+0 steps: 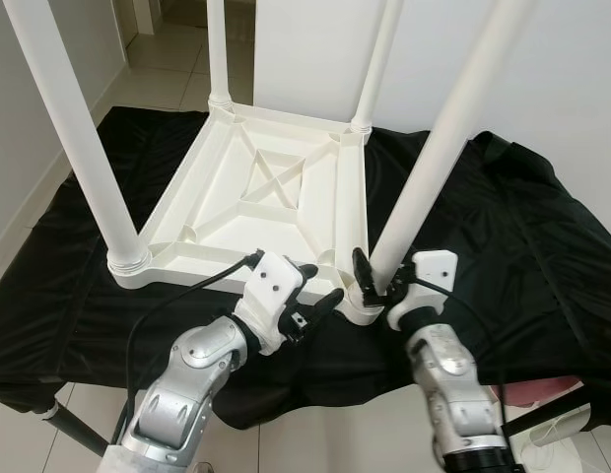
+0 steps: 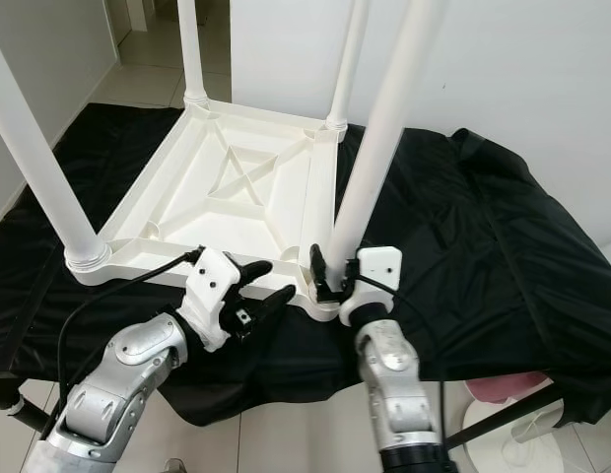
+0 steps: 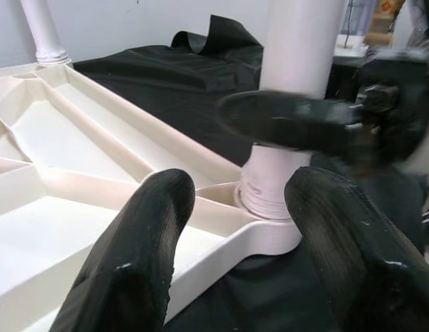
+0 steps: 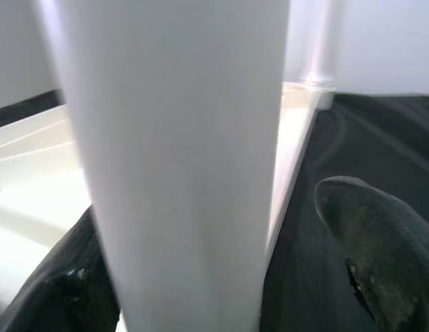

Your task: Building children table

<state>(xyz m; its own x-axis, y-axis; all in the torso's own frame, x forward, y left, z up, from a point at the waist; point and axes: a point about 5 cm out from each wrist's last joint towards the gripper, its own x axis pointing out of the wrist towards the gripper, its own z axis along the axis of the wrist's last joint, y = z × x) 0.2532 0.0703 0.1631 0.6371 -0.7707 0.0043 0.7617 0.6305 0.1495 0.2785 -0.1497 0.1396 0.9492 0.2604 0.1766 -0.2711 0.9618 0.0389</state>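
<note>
The right gripper straddled the near table leg, jaws apart, contact unclear; at its nine o'clock the left gripper hung open beside the upturned table.

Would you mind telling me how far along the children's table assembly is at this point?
All four white legs stand in the corners of the upturned tabletop on the black cloth. In hand: the right gripper straddles the base of the near-right leg, while the left gripper hangs open beside that corner. Left: confirming that leg is tight, then turning the table upright.
</note>
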